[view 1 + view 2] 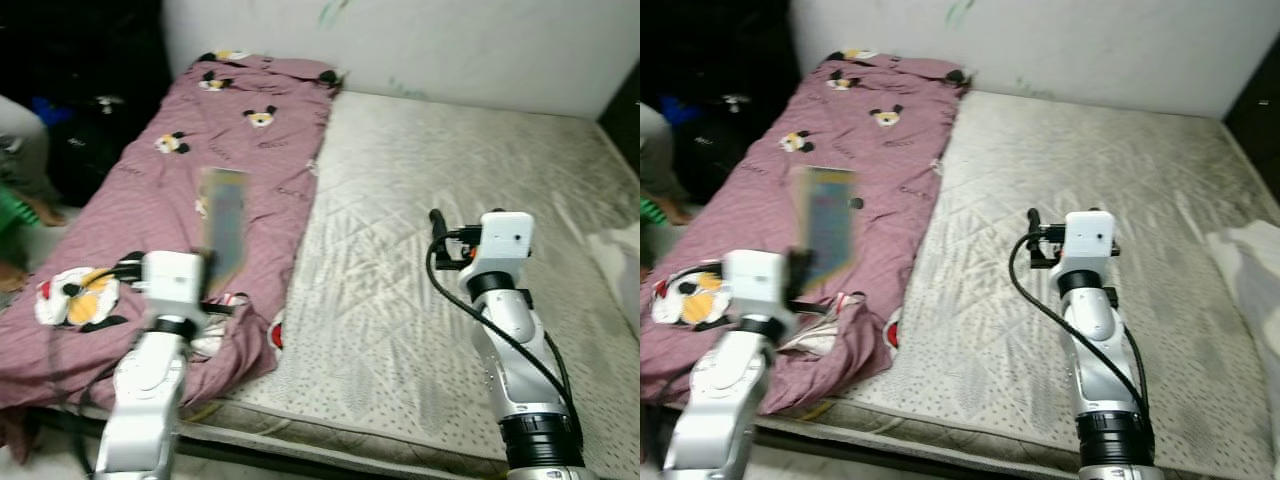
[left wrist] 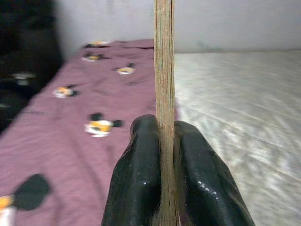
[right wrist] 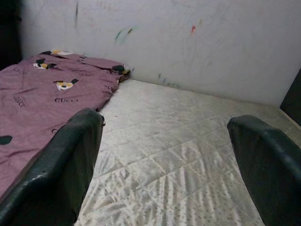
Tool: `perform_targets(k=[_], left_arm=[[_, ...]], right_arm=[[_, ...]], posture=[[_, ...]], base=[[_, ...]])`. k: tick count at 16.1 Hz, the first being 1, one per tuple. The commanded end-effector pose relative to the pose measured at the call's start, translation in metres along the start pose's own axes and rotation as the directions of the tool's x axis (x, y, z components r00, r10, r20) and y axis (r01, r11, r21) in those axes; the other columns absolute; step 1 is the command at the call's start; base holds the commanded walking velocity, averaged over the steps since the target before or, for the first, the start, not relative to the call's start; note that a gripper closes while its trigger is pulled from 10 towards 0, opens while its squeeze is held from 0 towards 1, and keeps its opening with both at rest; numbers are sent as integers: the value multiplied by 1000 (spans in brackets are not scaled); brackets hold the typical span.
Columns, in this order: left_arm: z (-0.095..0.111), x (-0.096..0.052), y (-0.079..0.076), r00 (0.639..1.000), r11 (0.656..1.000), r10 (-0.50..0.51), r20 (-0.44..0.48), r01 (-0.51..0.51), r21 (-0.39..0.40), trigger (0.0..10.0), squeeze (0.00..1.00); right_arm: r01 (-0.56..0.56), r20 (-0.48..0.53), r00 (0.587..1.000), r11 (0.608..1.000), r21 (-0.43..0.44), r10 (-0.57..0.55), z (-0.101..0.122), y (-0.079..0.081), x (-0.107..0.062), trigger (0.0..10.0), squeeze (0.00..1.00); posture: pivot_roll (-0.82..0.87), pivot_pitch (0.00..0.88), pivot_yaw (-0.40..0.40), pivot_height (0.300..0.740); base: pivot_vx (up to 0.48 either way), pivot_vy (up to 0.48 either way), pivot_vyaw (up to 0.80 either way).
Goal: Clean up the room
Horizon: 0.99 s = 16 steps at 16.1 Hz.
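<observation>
My left gripper [image 2: 162,125] is shut on a thin flat book [image 1: 224,225], gripping its lower edge. The book stands upright and blurred above the purple cartoon-print blanket [image 1: 170,150]; the left wrist view looks along its edge [image 2: 164,70]. My right gripper [image 3: 164,136] is open with nothing between its fingers. It hovers over the bare grey-white mattress [image 1: 430,160], right of the blanket, and points toward the wall.
The blanket covers the mattress's left strip and bunches at the near corner [image 1: 235,345]. A person's leg and foot [image 1: 25,165] are at the far left beside dark bags [image 1: 95,115]. A pale cloth [image 1: 1250,270] lies at the mattress's right edge. A scribbled white wall [image 3: 188,42] stands behind.
</observation>
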<state>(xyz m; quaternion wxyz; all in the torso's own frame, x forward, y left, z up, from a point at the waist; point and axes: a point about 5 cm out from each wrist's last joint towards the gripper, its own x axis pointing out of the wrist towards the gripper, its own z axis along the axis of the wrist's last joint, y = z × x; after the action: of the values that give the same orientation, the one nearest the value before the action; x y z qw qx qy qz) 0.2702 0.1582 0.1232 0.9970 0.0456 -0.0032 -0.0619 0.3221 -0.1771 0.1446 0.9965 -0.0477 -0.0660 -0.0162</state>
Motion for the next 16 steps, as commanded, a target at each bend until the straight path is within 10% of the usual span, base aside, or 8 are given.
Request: perform_targets(k=[1, 8, 16], left_arm=[[-2, -1, -5, 999, 999, -44, 7, 44, 30, 10000, 0], [-5, -5, -25, 999, 998, -30, 22, 31, -47, 10000, 0], [-9, -3, -11, 993, 983, 118, 9, -115, -142, 10000, 0]], right_arm=[[-8, 14, 1000, 1000, -22, 9, 5, 4, 0, 10000, 0], [55, -19, 998, 997, 58, -54, 3, 8, 3, 10000, 0], [24, -21, 1000, 999, 45, -23, 6, 13, 10, 10000, 0]], posture=[[41, 37, -42, 740], [10, 33, 0, 740], [4, 57, -34, 740]], base=[[0, 0, 0], [0, 0, 0], [0, 0, -800]])
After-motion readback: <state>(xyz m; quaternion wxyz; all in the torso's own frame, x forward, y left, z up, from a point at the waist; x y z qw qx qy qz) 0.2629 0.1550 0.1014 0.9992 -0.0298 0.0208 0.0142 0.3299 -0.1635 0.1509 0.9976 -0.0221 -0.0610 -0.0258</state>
